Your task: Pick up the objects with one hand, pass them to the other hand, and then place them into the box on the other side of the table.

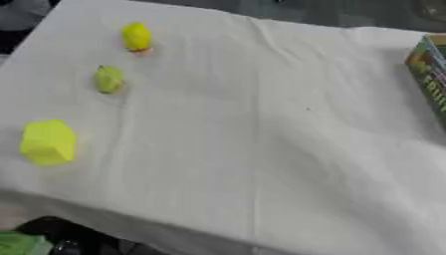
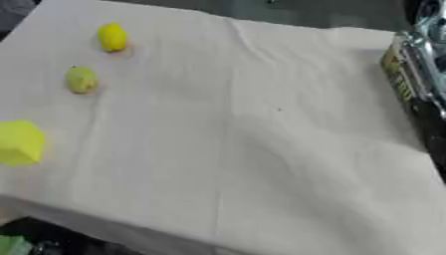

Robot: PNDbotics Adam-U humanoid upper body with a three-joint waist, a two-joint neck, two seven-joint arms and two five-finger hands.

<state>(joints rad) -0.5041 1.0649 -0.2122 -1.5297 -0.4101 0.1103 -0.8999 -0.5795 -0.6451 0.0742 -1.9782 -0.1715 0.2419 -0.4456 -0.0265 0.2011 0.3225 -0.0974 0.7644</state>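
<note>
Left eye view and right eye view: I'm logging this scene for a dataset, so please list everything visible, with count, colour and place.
Yellow rounded object: one, bright yellow, far left of the table.
Yellow-green rounded object: one, duller yellow-green, left side, just nearer than the first.
Yellow block: one, bright yellow, angular, near left edge.
Box: one, green and yellow printed side, right edge of the table, only partly in view.
Table: one, covered by a creased white cloth.
Green thing: one, bottom left corner below the table edge; cannot make out what it is.
Robot's hands: one, the right, metal, shows at the top right of the right eye view, by the box; neither shows in the left eye view.
</note>
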